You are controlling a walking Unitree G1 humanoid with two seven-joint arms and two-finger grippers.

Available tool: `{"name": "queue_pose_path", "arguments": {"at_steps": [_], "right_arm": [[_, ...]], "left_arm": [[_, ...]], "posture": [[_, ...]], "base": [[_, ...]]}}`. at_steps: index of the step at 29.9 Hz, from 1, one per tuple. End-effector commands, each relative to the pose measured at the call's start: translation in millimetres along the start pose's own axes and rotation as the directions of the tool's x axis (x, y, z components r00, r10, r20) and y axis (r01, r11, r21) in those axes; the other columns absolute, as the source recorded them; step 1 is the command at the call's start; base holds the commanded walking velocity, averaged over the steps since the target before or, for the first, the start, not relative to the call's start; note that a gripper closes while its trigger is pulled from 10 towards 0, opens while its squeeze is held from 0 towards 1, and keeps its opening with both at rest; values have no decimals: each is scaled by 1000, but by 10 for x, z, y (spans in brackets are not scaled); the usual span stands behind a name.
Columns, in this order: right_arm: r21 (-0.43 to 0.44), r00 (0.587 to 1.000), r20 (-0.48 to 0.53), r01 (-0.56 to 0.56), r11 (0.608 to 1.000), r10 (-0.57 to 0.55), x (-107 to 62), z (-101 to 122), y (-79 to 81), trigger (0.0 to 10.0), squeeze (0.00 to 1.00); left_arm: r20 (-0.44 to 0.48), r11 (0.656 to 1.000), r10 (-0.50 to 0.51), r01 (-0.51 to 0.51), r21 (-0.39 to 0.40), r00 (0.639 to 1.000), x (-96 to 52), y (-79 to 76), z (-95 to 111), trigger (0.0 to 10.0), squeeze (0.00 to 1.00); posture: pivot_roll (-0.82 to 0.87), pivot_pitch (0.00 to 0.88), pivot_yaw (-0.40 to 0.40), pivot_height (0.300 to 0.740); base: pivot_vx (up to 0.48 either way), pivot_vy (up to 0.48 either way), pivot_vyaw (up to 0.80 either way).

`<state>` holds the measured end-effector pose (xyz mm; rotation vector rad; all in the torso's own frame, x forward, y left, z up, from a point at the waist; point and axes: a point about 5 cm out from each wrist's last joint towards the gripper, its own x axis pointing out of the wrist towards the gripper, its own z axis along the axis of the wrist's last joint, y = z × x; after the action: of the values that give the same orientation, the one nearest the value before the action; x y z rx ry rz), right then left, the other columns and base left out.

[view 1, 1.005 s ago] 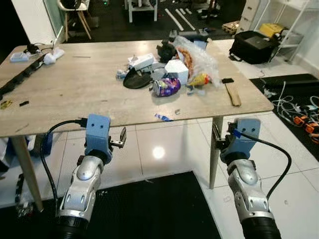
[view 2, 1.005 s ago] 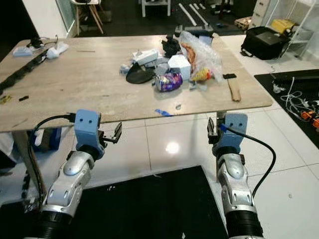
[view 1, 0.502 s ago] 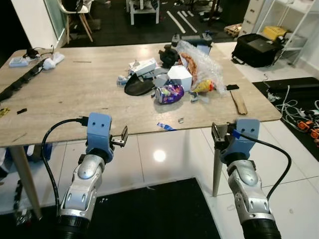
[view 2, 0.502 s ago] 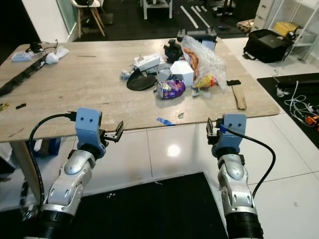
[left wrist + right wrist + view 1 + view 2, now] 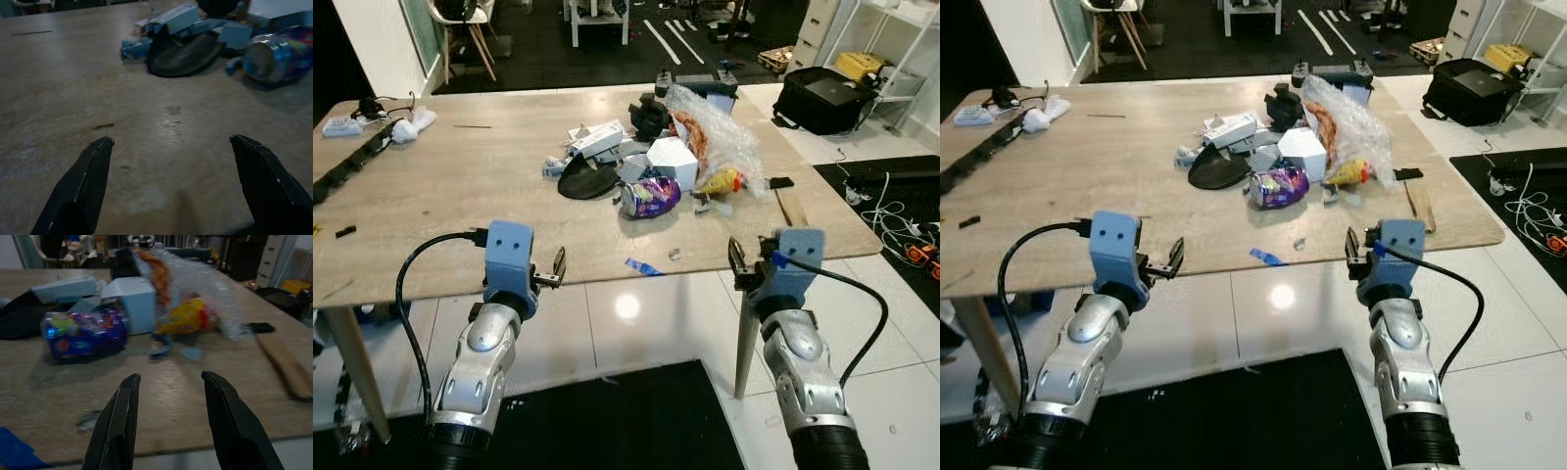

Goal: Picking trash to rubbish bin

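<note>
Left eye view shows a pale wooden table [image 5: 460,196] with a heap of trash near its far right part: a crumpled purple and blue drink can [image 5: 648,196], a white cardboard box [image 5: 672,162], a flat black dish-shaped lid [image 5: 587,180], a clear crinkled plastic bag [image 5: 717,132] with orange and yellow packets inside, and a small blue scrap of paper [image 5: 641,265] lying alone close to the near edge. Both arms are raised at the table's near edge, well short of the heap. The left gripper [image 5: 171,188] has its two black fingers spread wide over bare wood, holding nothing; the right gripper [image 5: 168,423] also has its fingers apart and empty, aimed towards the can and the box. Judging by this, the step in hand is the approach, before any pick. The next move probably calls for coming nearer and reaching forward over the table, most likely with the right gripper, to close on one loose piece such as the blue scrap or the can. No rubbish bin can be made out, so it would have to be found afterwards. Print on the can is too blurred to read, and no other writing is legible.
</note>
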<state>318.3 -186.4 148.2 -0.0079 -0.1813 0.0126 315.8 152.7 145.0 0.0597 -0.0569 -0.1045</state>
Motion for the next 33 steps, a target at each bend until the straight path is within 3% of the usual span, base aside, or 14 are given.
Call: {"name": "queue_pose_path", "arguments": {"at_steps": [1, 24, 33], "right_arm": [[-10, 1000, -7, -17, 1000, 17, -11, -7, 34, 10000, 0], [-26, 999, -11, -48, 999, 47, -21, -8, 72, 10000, 0], [27, 999, 6, -36, 999, 36, -40, 4, 72, 10000, 0]], "left_arm": [[-17, 1000, 6, -6, 0, 1000, -13, 21, -30, 10000, 0], [-18, 1000, 6, -6, -4, 1000, -4, 8, -27, 10000, 0], [-20, 1000, 3, -3, -2, 1000, -8, 12, -31, 10000, 0]], "posture": [[-59, 116, 2, 740], [-61, 120, 8, 740], [-61, 125, 8, 740]], "base": [[296, 0, 0], [298, 0, 27], [300, 0, 140]]}}
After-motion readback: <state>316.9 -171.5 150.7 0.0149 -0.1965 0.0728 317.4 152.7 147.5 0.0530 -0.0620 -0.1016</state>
